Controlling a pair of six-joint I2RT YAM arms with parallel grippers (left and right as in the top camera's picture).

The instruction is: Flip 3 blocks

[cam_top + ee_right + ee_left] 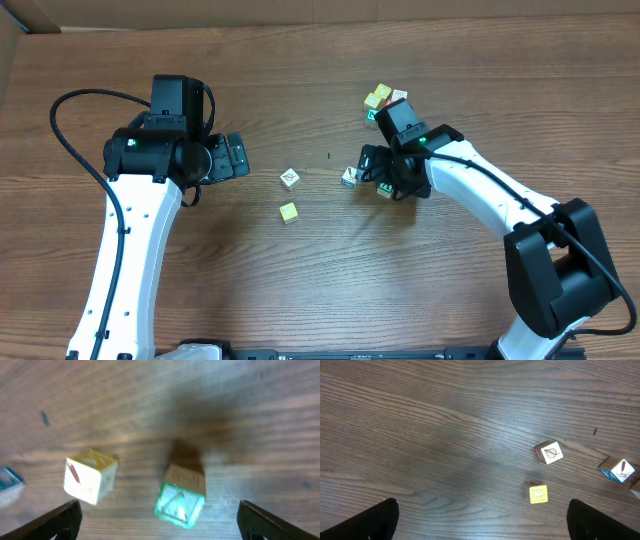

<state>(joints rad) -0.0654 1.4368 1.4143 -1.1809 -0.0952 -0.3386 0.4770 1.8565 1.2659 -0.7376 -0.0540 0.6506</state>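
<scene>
Black right fingers (55,521) frame the bottom corners of the right wrist view, spread wide and gripping nothing. Between them, touching neither, sits a small wooden cube with a green face (180,502), somewhat blurred, on the brown wood-grain table (260,415). Just beside it to the left lies a cream-yellow wooden cube with a red mark (89,479). The left fingers (372,521) are likewise spread and empty, hovering well apart from a white-faced wooden cube with a leaf drawing (549,452) and a yellow-faced wooden cube (538,493), which lie near each other towards the table's middle. These blocks look light, hard and stiff, not fragile, but their smooth painted faces may slip, and so small a cube would likely skid or tip at a nudge. I judge the best hold is square across two opposite side faces, around mid-height.
</scene>
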